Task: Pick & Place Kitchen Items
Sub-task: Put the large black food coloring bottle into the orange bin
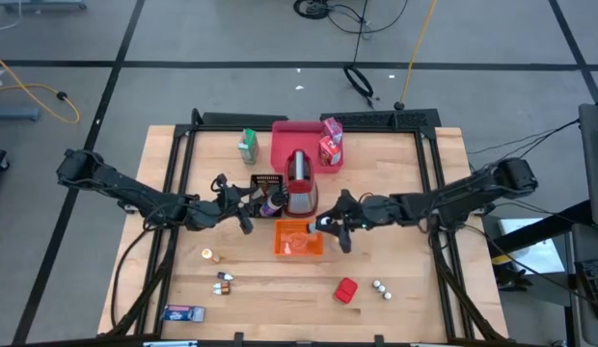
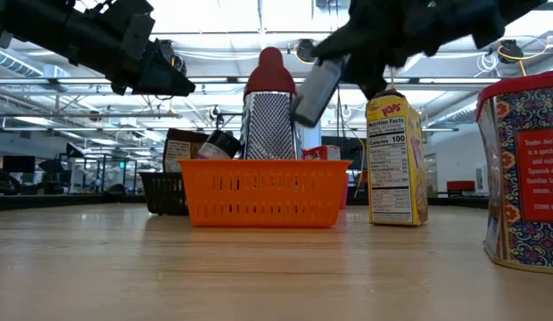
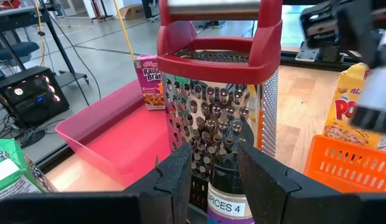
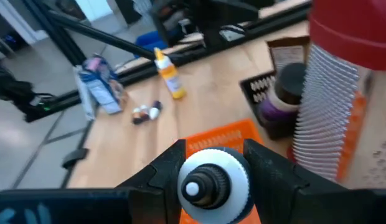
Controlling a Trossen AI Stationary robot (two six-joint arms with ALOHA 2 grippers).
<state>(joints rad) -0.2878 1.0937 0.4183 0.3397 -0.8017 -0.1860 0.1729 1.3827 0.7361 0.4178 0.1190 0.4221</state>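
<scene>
The right gripper point(image 4: 213, 163) grips a white-capped bottle point(image 4: 211, 180) above the orange basket point(image 1: 300, 238). The left gripper point(image 3: 213, 163) is empty, near a dark spice jar point(image 3: 227, 202) in the black basket point(image 1: 263, 183), beside the grater point(image 1: 300, 183). Both items look rigid, light and probably slick; holding the jar across its body just under the cap would suit it, though the bottle's body is hard to make out.

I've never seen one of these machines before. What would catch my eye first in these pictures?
Probably the tall red-and-silver grater standing mid-table between a black basket and an orange basket. The left gripper is empty, near a dark spice bottle in the black basket, while the right gripper carries a white-capped bottle over the orange one. Small cartons and shakers dot the rest of the wooden table.
</scene>
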